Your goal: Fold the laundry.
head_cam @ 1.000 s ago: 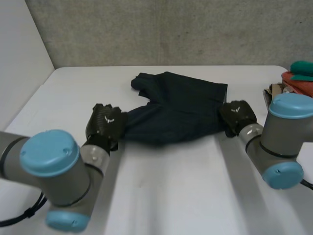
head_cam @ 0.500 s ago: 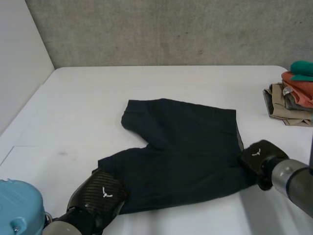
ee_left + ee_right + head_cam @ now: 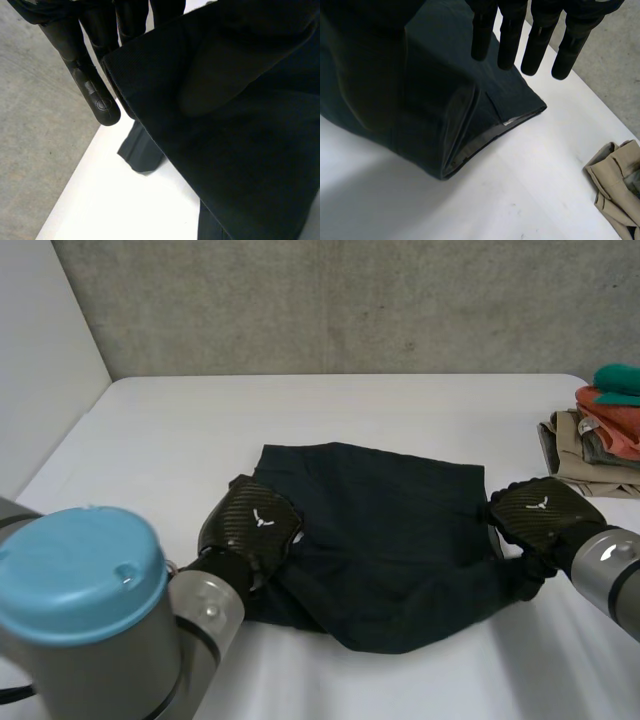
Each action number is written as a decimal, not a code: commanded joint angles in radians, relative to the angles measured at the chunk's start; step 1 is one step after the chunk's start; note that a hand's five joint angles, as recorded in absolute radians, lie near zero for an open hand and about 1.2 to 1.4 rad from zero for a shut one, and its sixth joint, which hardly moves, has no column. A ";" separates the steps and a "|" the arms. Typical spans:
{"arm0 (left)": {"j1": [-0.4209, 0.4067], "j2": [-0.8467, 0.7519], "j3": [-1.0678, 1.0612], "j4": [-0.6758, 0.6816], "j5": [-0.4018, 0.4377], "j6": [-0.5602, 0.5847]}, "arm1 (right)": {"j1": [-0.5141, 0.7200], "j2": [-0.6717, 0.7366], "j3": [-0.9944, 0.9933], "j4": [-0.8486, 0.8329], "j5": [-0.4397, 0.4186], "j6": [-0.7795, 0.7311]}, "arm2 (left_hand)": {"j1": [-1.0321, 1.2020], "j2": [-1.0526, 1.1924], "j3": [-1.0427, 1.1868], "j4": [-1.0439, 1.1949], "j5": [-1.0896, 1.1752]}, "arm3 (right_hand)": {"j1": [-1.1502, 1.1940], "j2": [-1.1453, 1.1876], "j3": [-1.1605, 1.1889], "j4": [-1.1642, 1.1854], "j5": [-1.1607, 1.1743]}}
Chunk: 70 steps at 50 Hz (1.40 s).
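Dark navy shorts [image 3: 390,540] lie across the middle of the white tabletop [image 3: 350,405], somewhat nearer its near edge than its far one. The cloth is bunched and partly doubled over itself, with the far part lying flat.

The left hand [image 3: 252,525] sits at the edge of the shorts that faces the tabletop's left edge. In the left wrist view its fingers [image 3: 95,95] reach down nearly straight. The cloth [image 3: 240,150] rises off the tabletop into the hand, where the thumb presses it against them, so this hand grasps the shorts. Beyond the fingertips another part of the garment lies flat on the white surface.

The right hand [image 3: 540,512] is at the opposite edge of the shorts, on the side toward the tabletop's right edge. In the right wrist view its fingers [image 3: 540,45] point down straight. The cloth [image 3: 420,110] climbs from the tabletop up to the thumb side of the hand and is held there. Under the fingertips a doubled edge of the shorts shows a paler lining.

A pile of folded clothes [image 3: 595,445] in tan, red and green rests at the right edge of the tabletop near its far corner, well apart from the shorts. Its tan piece [image 3: 615,185] also shows in the right wrist view.
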 commanded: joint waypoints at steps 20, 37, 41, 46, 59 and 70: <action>0.072 -0.213 0.243 -0.068 -0.046 -0.010 | 0.002 -0.118 0.202 0.056 0.002 0.002 | 0.231 0.197 0.199 0.195 0.210 | -0.139 -0.130 -0.126 -0.110 -0.091; 0.043 0.159 0.152 -0.250 -0.049 -0.042 | 0.025 -0.258 0.012 -0.142 0.060 -0.134 | 0.231 0.197 0.199 0.195 0.210 | 0.961 0.970 0.974 0.990 1.009; 0.042 0.349 0.241 -0.269 -0.053 -0.033 | 0.030 -0.295 -0.169 -0.039 0.060 -0.131 | 0.231 0.197 0.199 0.195 0.210 | 0.961 0.970 0.974 0.990 1.009; 0.054 0.447 0.377 -0.301 -0.053 -0.031 | 0.027 -0.299 -0.365 0.086 0.060 -0.108 | 0.231 0.197 0.199 0.195 0.210 | 0.961 0.970 0.974 0.990 1.009; 0.061 0.271 0.447 -0.360 -0.055 -0.031 | 0.034 -0.077 -0.560 0.185 0.065 -0.088 | 0.231 0.197 0.199 0.195 0.210 | 0.961 0.970 0.974 0.990 1.009; 0.195 -0.215 0.633 -0.151 -0.050 -0.008 | 0.123 0.312 -0.730 0.069 0.158 -0.084 | 0.231 0.197 0.199 0.195 0.210 | 0.961 0.970 0.974 0.990 1.009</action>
